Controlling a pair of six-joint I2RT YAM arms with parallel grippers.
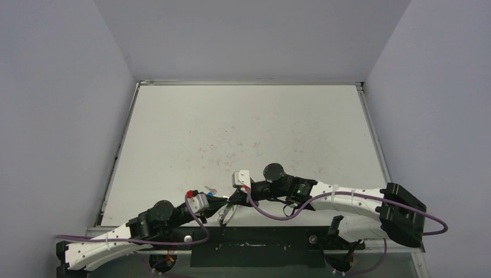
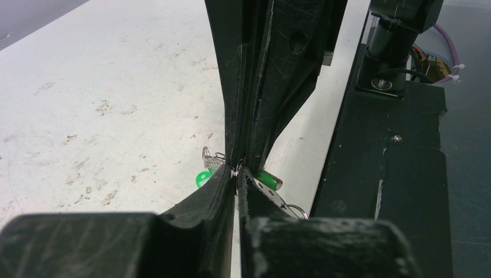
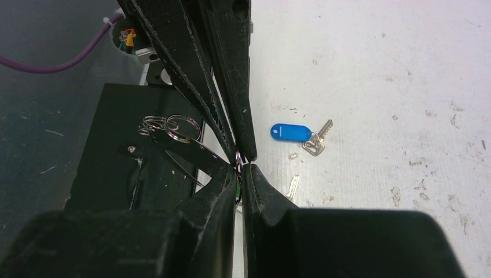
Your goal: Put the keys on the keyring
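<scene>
Left gripper & right gripper are meeting tip to tip, prob. steadying the keyring for threading; both are pinching shut on its thin wire, I think; green keys are hanging just beside; blue key is lying apart on table.

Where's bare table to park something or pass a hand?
Free: the far and middle table, from the back edge down to the arms, between both side rails. Crowded: the near edge, where left gripper and right gripper pinch the keyring together, green keys dangling there and the blue key lying close by. Come in from the far side.
</scene>
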